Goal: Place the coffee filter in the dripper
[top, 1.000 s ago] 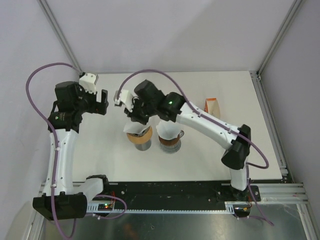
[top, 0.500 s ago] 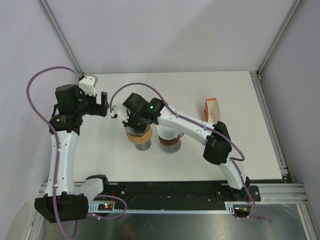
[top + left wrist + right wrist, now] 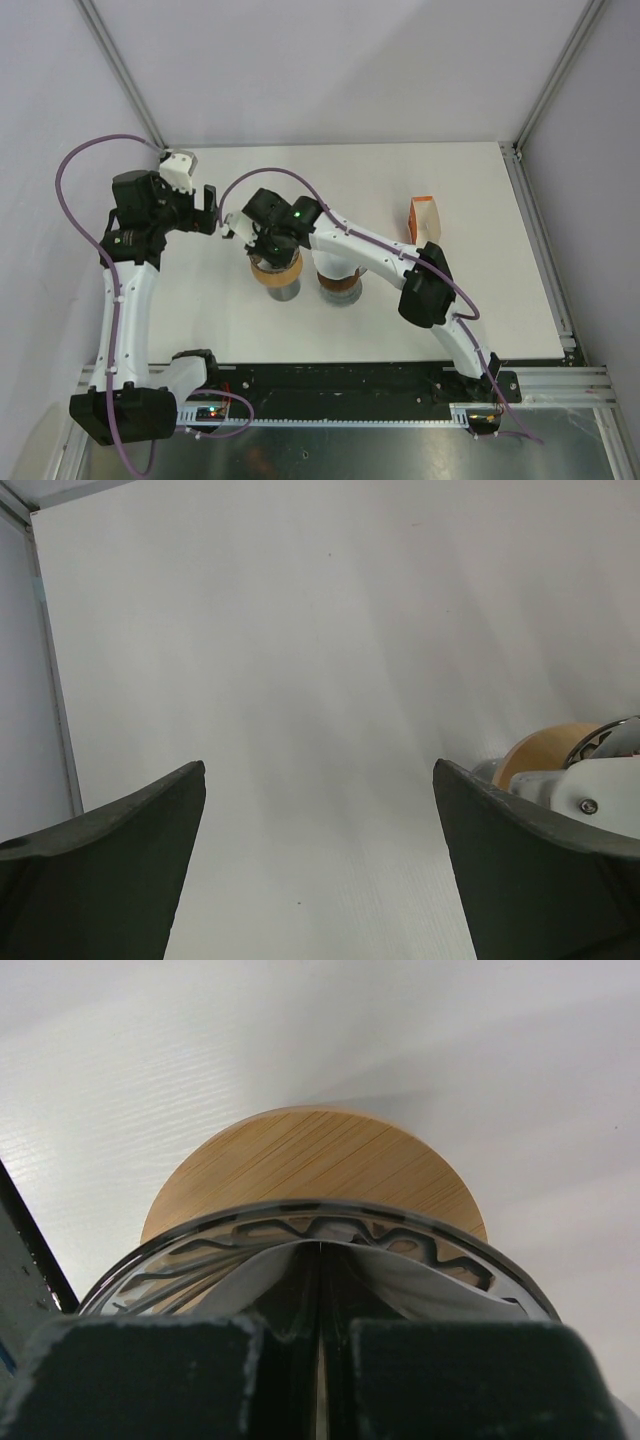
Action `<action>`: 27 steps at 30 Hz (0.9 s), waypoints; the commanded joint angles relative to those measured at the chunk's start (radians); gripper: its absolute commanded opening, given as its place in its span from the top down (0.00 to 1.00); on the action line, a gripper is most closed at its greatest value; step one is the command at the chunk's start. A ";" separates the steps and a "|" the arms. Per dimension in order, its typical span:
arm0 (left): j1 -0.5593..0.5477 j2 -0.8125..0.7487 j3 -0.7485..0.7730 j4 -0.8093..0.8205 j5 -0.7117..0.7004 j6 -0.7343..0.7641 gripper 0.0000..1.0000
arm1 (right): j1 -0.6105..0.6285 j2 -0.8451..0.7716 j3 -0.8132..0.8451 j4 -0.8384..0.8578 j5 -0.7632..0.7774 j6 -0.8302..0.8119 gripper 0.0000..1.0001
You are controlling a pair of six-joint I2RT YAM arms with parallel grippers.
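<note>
A glass dripper with a wooden collar (image 3: 281,278) stands left of centre on the table. In the right wrist view its ribbed rim (image 3: 300,1210) curves just beyond my fingers. My right gripper (image 3: 260,240) is directly above it, shut on the white paper coffee filter (image 3: 430,1282). The jaws pinch the filter's fold inside the dripper's mouth (image 3: 320,1295). My left gripper (image 3: 208,207) is open and empty, hovering left of the dripper. In the left wrist view (image 3: 320,770) it shows only bare table between its fingers, with the dripper's collar (image 3: 545,752) at the right.
A second dripper (image 3: 339,282) with a white filter in it stands just right of the first, under my right forearm. An orange filter box (image 3: 424,216) lies at the right of the white table (image 3: 380,180). Metal frame posts rise at the back corners.
My right gripper has moved down with the filter, lowering it into the left dripper's mouth. My left gripper has shifted only slightly.
</note>
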 commanded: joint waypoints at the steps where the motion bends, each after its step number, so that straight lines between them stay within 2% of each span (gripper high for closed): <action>1: 0.010 -0.006 -0.004 0.029 0.043 -0.016 0.00 | 0.004 0.024 0.039 -0.026 0.014 0.016 1.00; 12: 0.011 -0.001 -0.008 0.027 0.057 -0.012 0.00 | 0.019 -0.094 0.050 0.026 0.007 0.022 0.82; 27: 0.011 -0.006 -0.009 0.025 0.063 -0.001 0.00 | 0.020 -0.146 0.068 0.014 0.049 0.011 0.68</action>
